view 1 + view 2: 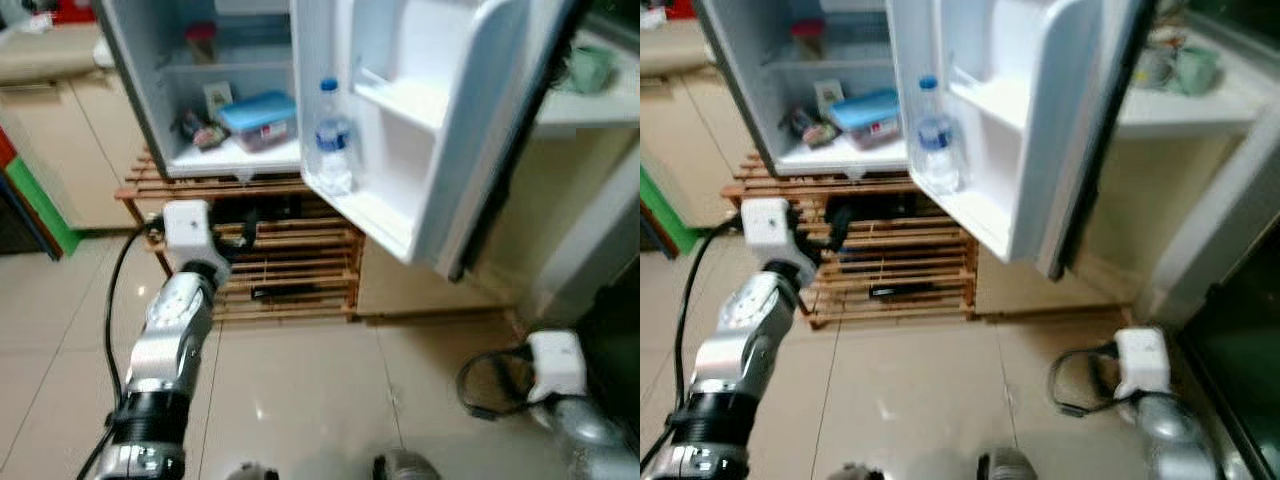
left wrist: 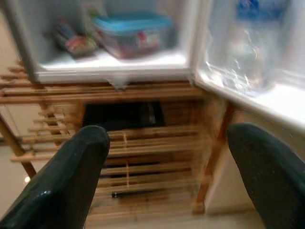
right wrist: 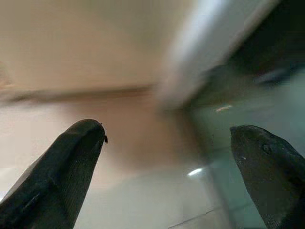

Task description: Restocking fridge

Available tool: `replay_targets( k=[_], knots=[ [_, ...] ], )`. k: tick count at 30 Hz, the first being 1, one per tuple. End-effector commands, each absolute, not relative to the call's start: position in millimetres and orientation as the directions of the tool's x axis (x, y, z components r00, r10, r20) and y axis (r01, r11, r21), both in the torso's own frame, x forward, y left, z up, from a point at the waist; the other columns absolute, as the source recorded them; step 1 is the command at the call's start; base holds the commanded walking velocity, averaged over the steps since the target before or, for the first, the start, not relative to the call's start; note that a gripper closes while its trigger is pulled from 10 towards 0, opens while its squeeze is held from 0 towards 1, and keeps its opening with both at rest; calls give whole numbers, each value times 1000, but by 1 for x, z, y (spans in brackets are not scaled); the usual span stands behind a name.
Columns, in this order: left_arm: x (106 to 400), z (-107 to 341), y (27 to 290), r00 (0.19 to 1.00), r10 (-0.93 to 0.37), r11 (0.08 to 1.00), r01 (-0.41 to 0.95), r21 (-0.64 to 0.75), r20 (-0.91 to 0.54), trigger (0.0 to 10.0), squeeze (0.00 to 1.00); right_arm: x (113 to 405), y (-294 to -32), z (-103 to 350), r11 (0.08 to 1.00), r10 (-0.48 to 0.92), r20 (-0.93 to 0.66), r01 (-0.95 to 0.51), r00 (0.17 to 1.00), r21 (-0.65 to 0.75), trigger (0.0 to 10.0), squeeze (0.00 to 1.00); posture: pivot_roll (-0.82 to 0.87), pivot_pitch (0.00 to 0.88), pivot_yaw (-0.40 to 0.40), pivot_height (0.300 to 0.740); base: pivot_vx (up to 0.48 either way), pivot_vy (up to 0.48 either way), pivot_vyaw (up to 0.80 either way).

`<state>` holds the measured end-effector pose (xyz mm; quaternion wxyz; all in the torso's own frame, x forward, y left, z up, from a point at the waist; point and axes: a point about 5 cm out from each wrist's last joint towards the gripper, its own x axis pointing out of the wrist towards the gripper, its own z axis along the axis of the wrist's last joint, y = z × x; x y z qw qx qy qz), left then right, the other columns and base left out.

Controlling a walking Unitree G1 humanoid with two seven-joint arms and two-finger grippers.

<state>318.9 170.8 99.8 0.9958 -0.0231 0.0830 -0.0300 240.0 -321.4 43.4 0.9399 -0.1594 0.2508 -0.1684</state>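
Observation:
A small white fridge (image 1: 150, 110) stands open on a slatted wooden rack (image 1: 300, 275). On its lower shelf lie a blue-lidded container (image 1: 258, 115) and some packets (image 1: 195, 130); a red-lidded jar (image 1: 200, 42) stands on the shelf above. A clear water bottle (image 1: 332, 140) stands in the bottom shelf of the open door (image 1: 430, 150). My left gripper (image 2: 167, 162) is held out low in front of the rack, open with nothing between its fingers. My right gripper (image 3: 167, 157) hangs low at the right over the floor, open and holding nothing.
The open door juts out over the floor to the right of the rack. A pale counter (image 1: 580, 105) with a green cup (image 1: 590, 68) stands behind it. A green and red object (image 1: 40, 205) stands at the far left. Glossy tiles (image 1: 300, 390) cover the floor.

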Motion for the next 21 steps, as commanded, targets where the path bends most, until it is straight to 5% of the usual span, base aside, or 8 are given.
replay_targets(
  k=[1, 3, 7, 8, 13, 16, 20, 21],
  knots=[
    [322, 92, 156, 957, -149, 982, 172, 73, -250, 10000, 0, 254, -327, 61, 849, -438, -323, 269, 839, -455, 10000, 0, -202, 0, 59, 697, 0, 0, 0],
    [303, 40, 146, 815, -252, 904, 390, 174, -521, 10000, 0, 288, -330, 108, 781, -467, -129, 339, 875, -524, 10000, 0, -190, 0, 60, 697, 0, 0, 0],
    [285, 1, 150, 707, -242, 858, 476, 193, -665, 10000, 0, 316, -321, 143, 777, -454, 2, 397, 891, -489, 10000, 0, -166, 0, 50, 697, 0, 0, 0],
    [273, -19, 146, 626, -250, 825, 538, 177, -739, 10000, 0, 332, -312, 162, 794, -431, 70, 415, 900, -445, 10000, 0, -141, 0, 42, 697, 0, 0, 0],
    [268, -29, 136, 571, -239, 754, 619, 221, -785, 10000, 0, 358, -285, 188, 817, -339, 157, 373, 928, -440, 10000, 0, -142, 0, 49, 697, 0, 0, 0],
    [263, -36, 141, 528, -192, 750, 623, 224, -827, 10000, 0, 378, -252, 210, 901, -262, 203, 314, 944, -299, 10000, 0, -164, 0, 63, 697, 0, 0, 0],
    [253, -45, 153, 489, -141, 772, 599, 214, -861, 10000, 0, 385, -238, 219, 911, -234, 246, 300, 941, -282, 10000, 0, -169, 0, 70, 697, 0, 0, 0],
    [235, -57, 170, 427, -72, 783, 584, 214, -901, 10000, 0, 392, -208, 239, 933, -136, 330, 233, 934, -274, 10000, 0, -174, 0, 72, 697, 0, 0, 0]
  ],
)
